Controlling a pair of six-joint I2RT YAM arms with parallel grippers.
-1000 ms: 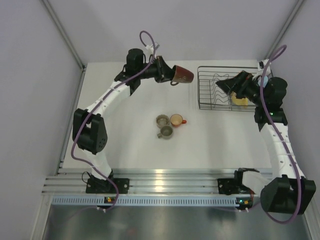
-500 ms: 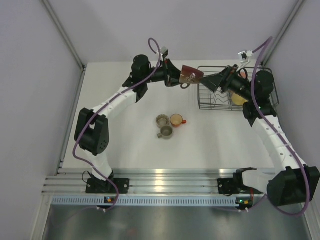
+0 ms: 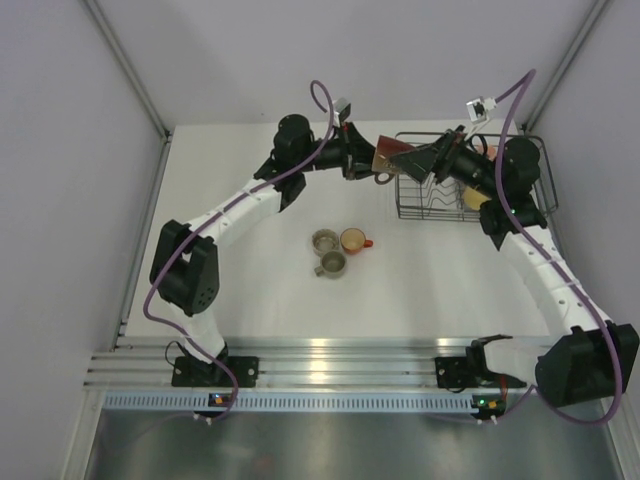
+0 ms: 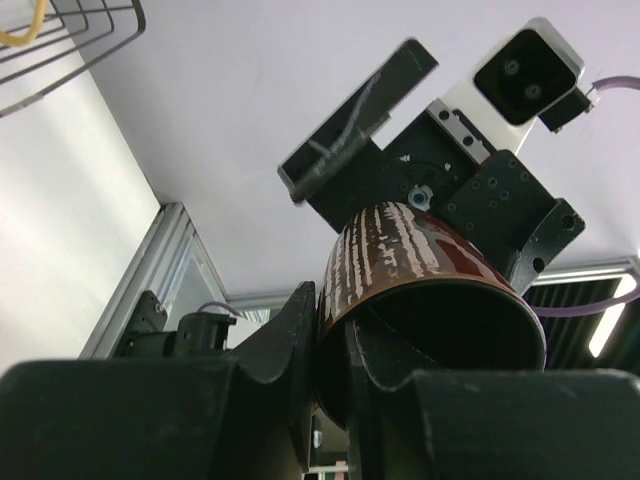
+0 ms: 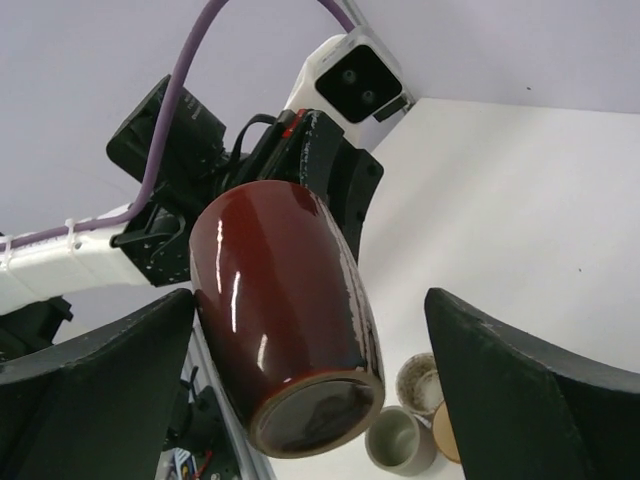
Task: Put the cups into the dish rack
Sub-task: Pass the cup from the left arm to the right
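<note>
My left gripper (image 3: 368, 160) is shut on the rim of the dark brown cup (image 3: 388, 158) and holds it in the air, tilted, just left of the black wire dish rack (image 3: 520, 205). In the left wrist view one finger is inside the cup (image 4: 430, 290) and one outside. My right gripper (image 3: 420, 160) is open, with its jaws on either side of the cup's base (image 5: 285, 320). A yellow cup (image 3: 478, 201) lies in the rack. The small orange cup (image 3: 352, 240) and two grey-olive cups (image 3: 324, 240) (image 3: 332, 264) stand together mid-table.
The rack's left edge (image 3: 402, 212) is well below both grippers. The grey-olive cups (image 5: 402, 440) and the orange cup (image 5: 447, 430) show below in the right wrist view. White walls close in the table at the back and sides.
My left arm has carried the brown cup right, to the rack's left edge. My right gripper has swung left from over the rack to meet the cup.
</note>
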